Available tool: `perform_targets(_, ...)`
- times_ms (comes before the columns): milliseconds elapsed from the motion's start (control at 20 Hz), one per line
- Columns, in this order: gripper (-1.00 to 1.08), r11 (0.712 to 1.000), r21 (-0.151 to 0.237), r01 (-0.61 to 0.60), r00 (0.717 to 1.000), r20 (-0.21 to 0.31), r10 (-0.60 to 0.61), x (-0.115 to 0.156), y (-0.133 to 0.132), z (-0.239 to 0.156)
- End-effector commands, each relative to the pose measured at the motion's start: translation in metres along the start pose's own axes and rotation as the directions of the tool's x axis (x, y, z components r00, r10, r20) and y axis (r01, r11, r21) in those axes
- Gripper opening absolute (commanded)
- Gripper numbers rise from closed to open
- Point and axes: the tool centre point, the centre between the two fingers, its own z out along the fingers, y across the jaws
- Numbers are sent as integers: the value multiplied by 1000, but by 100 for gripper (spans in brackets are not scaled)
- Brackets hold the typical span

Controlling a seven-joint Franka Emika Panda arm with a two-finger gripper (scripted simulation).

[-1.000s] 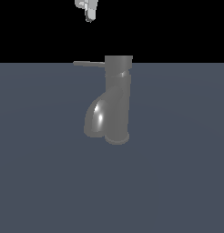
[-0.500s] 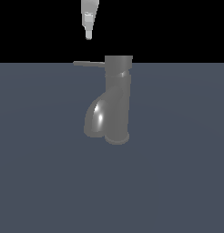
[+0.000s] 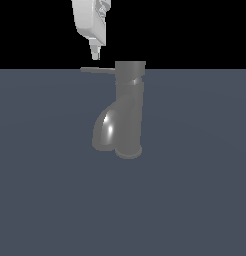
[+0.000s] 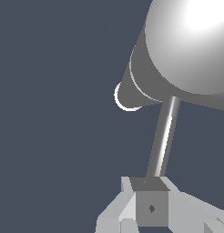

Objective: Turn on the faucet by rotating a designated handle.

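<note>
The handle (image 3: 97,70) juts level from the top cap of the faucet (image 3: 127,110) toward the exterior view's left, its long axis running sideways, the spout curving down below it. The gripper (image 3: 95,54) hangs just above the rod, near its outer end; in the wrist view the rod runs from the fingers to the cap. Whether its fingers are together or apart, I cannot tell. The coming push likely needs a little more descent, to land beside the rod.

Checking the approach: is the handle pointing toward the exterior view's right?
No, the handle juts from the top of the faucet toward the exterior view's left, under the gripper.
</note>
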Motion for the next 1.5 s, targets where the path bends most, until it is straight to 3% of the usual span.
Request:
perform_targets(0, -100, 998, 5, -57, 998, -9, 57, -3, -8, 9)
perform_targets(500, -100, 981, 21, -190, 981, -29, 191, -12, -25, 32)
perform_targets(1000, -100, 977, 24, -211, 977, -33, 211, -13, -27, 35)
perform_targets(1450, -100, 977, 24, -211, 977, -33, 211, -17, -3, 36)
